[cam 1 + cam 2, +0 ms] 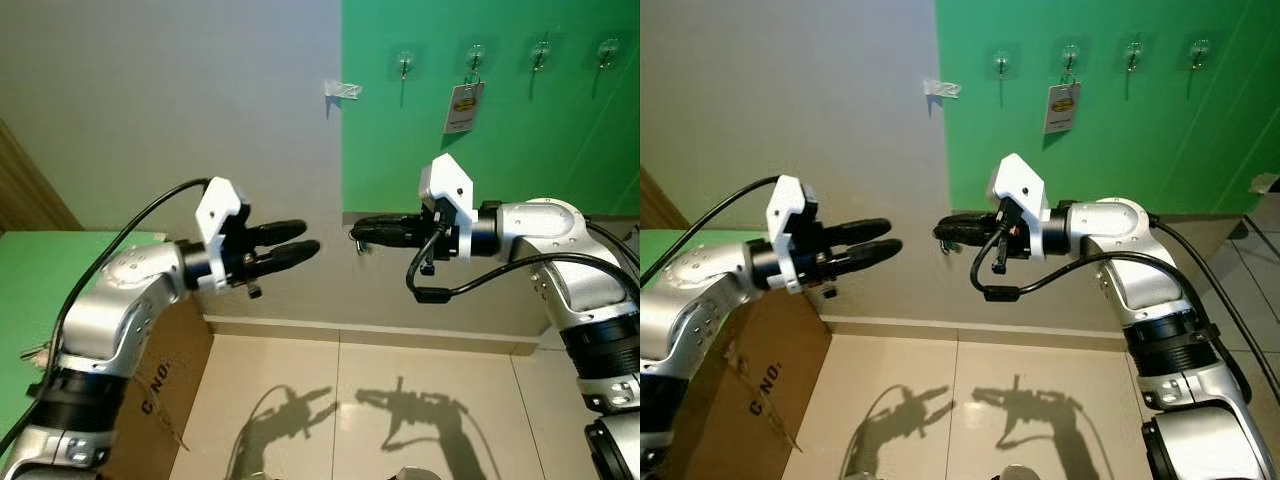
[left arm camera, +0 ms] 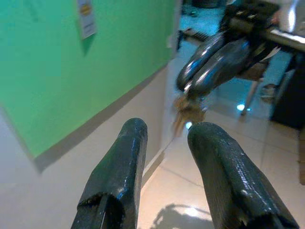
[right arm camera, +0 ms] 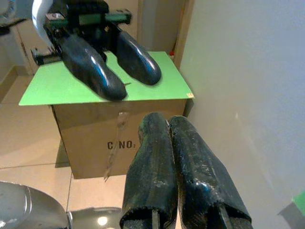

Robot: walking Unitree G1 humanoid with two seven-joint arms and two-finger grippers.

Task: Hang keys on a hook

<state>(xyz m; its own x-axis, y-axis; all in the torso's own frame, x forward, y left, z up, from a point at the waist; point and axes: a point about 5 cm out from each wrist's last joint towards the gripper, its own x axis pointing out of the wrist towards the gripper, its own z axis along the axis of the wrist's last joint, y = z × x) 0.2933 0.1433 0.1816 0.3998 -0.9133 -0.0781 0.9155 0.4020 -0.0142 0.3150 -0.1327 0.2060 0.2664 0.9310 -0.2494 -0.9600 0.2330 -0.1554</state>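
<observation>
Right gripper [image 1: 356, 234] has its fingers pinched together on the keys [image 2: 187, 112], held mid-air facing my left gripper [image 1: 314, 240], whose fingers are slightly parted with nothing in them. Green wall panel [image 1: 560, 150] above carries four hooks [image 1: 541, 52]; a tag [image 1: 463, 107] hangs from the second.
</observation>
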